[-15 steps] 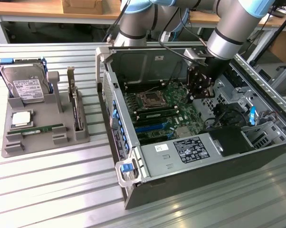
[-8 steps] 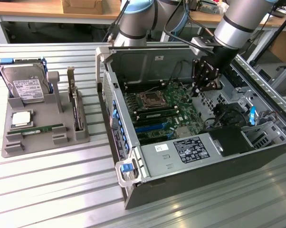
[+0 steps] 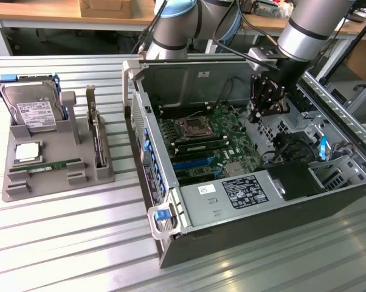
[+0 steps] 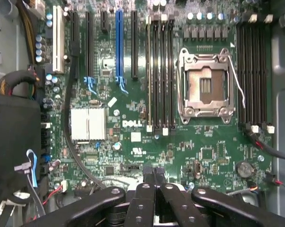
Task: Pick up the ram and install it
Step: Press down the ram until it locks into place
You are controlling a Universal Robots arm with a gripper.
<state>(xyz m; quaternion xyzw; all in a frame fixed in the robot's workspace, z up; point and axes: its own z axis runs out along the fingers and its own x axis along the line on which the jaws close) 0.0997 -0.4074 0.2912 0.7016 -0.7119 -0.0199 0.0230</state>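
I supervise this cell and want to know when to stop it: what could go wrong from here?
1. The shut black hand hangs over the green motherboard; a drop might knock small parts there.
2. The open silver processor socket lies exposed nearby; a graze could damage it.
3. A loose black cable crosses the board and might snag.

Exterior view: high, oblique, set back, facing the open computer case. Wrist view: close, straight down onto the motherboard, which both views share.
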